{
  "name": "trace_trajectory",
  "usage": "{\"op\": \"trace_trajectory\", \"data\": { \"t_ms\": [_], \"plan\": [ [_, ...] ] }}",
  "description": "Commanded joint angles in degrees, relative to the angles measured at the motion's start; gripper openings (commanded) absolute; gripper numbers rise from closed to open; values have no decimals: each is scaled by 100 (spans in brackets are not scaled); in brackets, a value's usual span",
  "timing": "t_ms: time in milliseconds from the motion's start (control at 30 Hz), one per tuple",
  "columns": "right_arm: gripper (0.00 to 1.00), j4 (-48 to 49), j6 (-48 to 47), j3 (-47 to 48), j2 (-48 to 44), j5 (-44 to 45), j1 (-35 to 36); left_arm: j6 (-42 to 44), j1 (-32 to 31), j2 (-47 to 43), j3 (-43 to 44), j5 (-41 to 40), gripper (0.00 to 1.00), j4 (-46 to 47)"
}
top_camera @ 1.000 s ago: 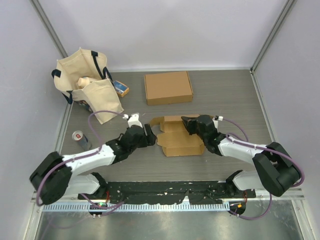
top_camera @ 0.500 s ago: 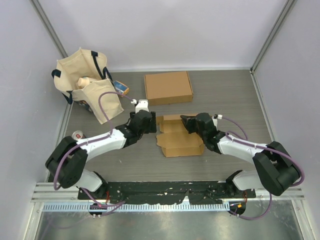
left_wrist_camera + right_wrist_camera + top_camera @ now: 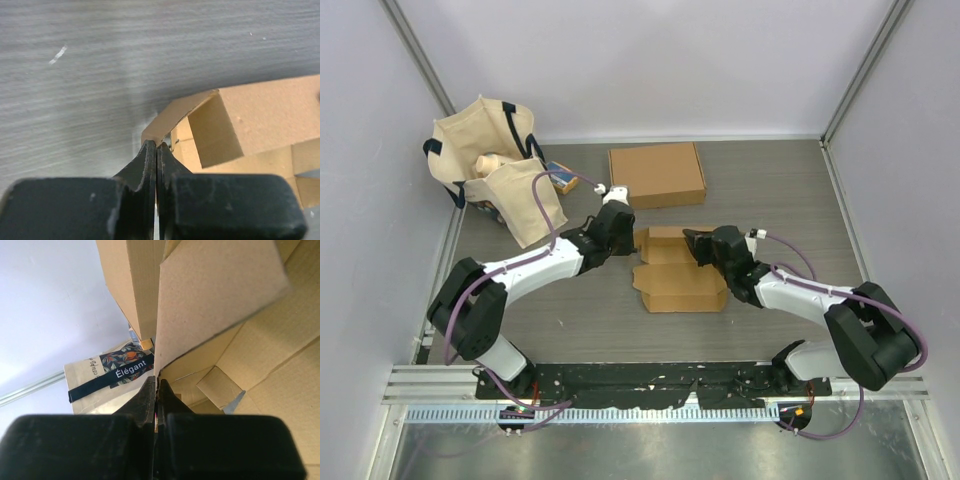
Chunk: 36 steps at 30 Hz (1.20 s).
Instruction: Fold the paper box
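The paper box (image 3: 677,282) lies as a partly folded brown cardboard blank in the middle of the table, with its back flaps raised. My left gripper (image 3: 623,228) is at its back left corner. In the left wrist view the left gripper (image 3: 157,145) is shut, its tips pinching the lower corner of a raised flap (image 3: 175,112). My right gripper (image 3: 701,244) reaches in from the right over the back part of the box. In the right wrist view the right gripper (image 3: 156,382) is shut on the edge of an upright flap (image 3: 210,295).
A second, closed cardboard box (image 3: 656,175) lies at the back centre. A beige tote bag (image 3: 492,165) stands at the back left, with a small blue packet (image 3: 560,176) beside it. The bag's printed band (image 3: 110,372) shows beyond the right fingers. Grey walls enclose the table.
My left arm swung from the near left up to the box's back left corner, and its jaws went from open to shut on the flap. The right arm kept its grip and place.
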Motion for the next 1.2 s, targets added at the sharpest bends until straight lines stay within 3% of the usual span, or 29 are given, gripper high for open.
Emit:
{"op": "trace_trajectory", "data": {
  "t_ms": [0,367,500,667,700,800,900,1000,1167],
  "plan": [
    [2,313,-92,-169,103,53,56,-770,1,-53,210,839,1,42],
    [2,612,-250,-582,103,255,197,-1333,-43,123,34,1279,0,578],
    [2,674,-1241,-679,-108,396,197,-1290,-69,132,-404,1191,0,1008],
    [2,1033,-1577,-1039,-187,571,197,-1149,-96,-182,-1080,1270,25,1720],
    [2,1112,-1577,-1074,-187,589,197,-1105,-104,-323,-1231,1339,36,1895],
    [2,1315,-1621,-1162,-134,572,197,-921,-87,-903,-1785,1297,54,2503],
    [2,1298,-1630,-1128,-143,571,197,-596,-96,-1473,-2119,1086,64,2583],
    [2,1254,-1604,-1084,-160,554,197,-446,-96,-1958,-2365,586,63,2442],
    [2,1140,-1569,-1040,-222,580,188,-158,-87,-1759,-2069,-224,40,1775]
  ]
}}
